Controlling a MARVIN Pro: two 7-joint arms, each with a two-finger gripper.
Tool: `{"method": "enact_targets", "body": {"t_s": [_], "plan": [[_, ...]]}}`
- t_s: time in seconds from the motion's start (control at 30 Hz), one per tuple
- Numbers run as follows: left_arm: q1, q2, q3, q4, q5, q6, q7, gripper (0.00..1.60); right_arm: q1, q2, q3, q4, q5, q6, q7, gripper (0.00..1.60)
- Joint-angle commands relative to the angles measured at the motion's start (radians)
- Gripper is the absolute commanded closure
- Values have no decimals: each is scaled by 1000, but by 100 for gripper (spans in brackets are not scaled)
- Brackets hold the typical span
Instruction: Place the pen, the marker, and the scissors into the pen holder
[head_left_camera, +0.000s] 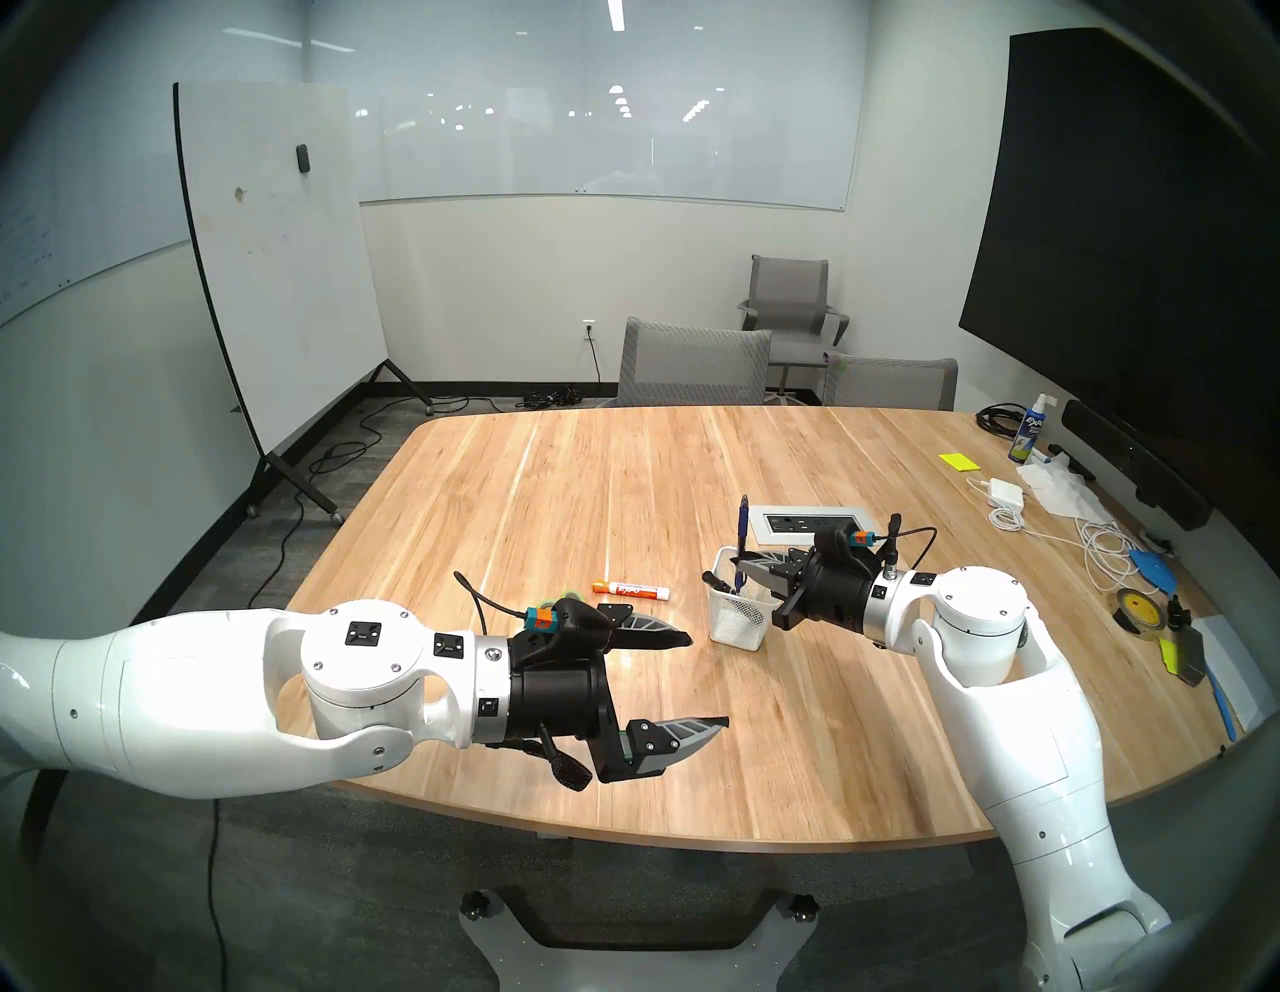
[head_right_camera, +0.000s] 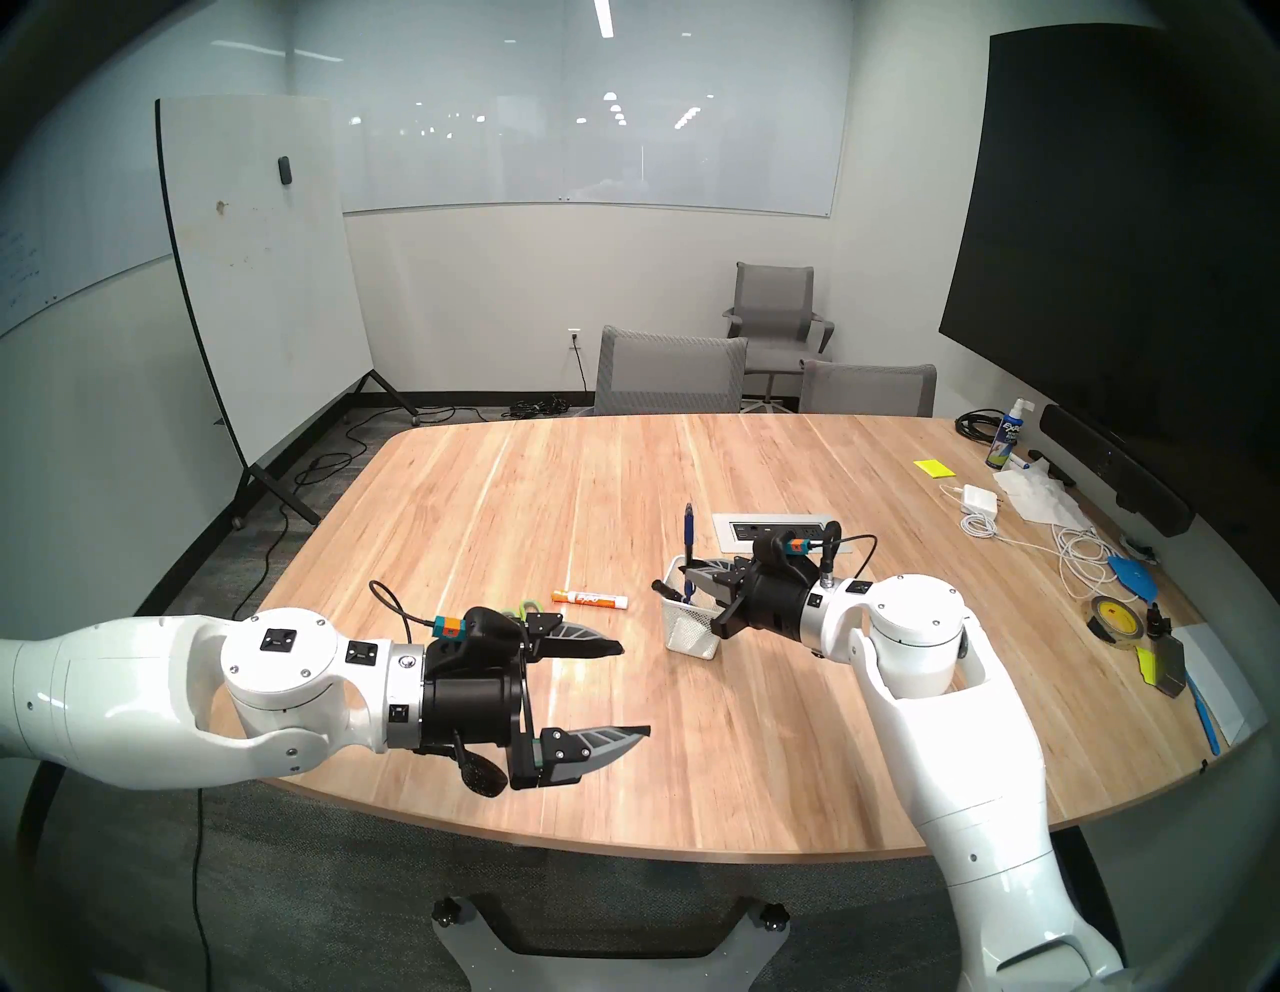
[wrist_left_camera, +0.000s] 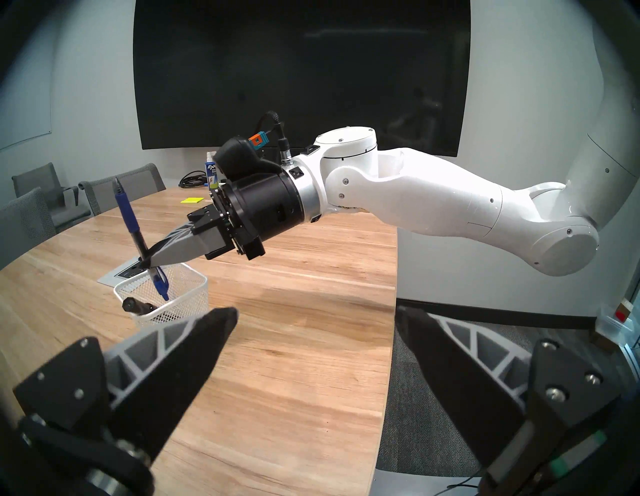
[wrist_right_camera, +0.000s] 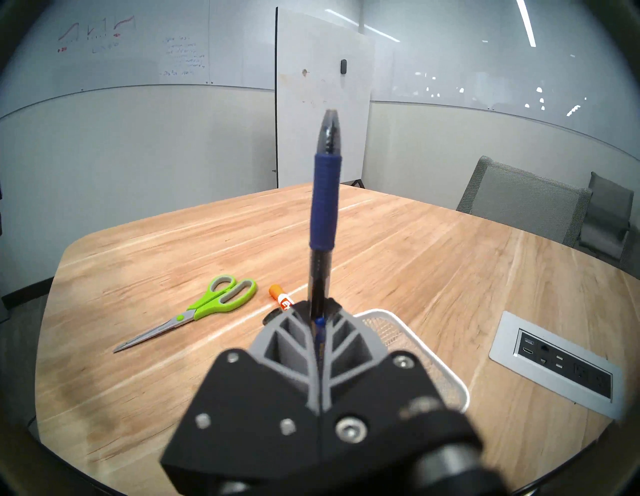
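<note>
Over the pen holder (wrist_left_camera: 180, 294) | right gripper (wrist_left_camera: 149, 259) jaws clamp the pen (wrist_left_camera: 126, 211), tilted toward 11 o'clock | straighten, lower, then release | left gripper (head_left_camera: 699, 682) jaws wide, empty

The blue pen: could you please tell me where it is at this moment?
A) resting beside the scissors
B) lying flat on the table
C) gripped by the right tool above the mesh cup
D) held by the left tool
C: the right tool is shut on the blue pen, whose lower end dips into the mesh cup.

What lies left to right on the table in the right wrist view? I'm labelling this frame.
scissors → orange marker → pen → pen holder → power outlet panel
</note>
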Motion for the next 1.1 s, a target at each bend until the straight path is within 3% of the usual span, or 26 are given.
{"method": "enact_targets", "body": {"t_s": [0.0,0.43,1.07], "plan": [[-5,-3,-7,-15,2,-11,0,0,24,-20,-7,2,-13,-30,-24,160],[-6,-3,-6,-15,2,-12,0,0,-7,-40,-24,-25,-82,-57,-102,160],[-6,-3,-6,-15,2,-12,0,0,3,-50,-45,-19,-146,13,-146,160]]}}
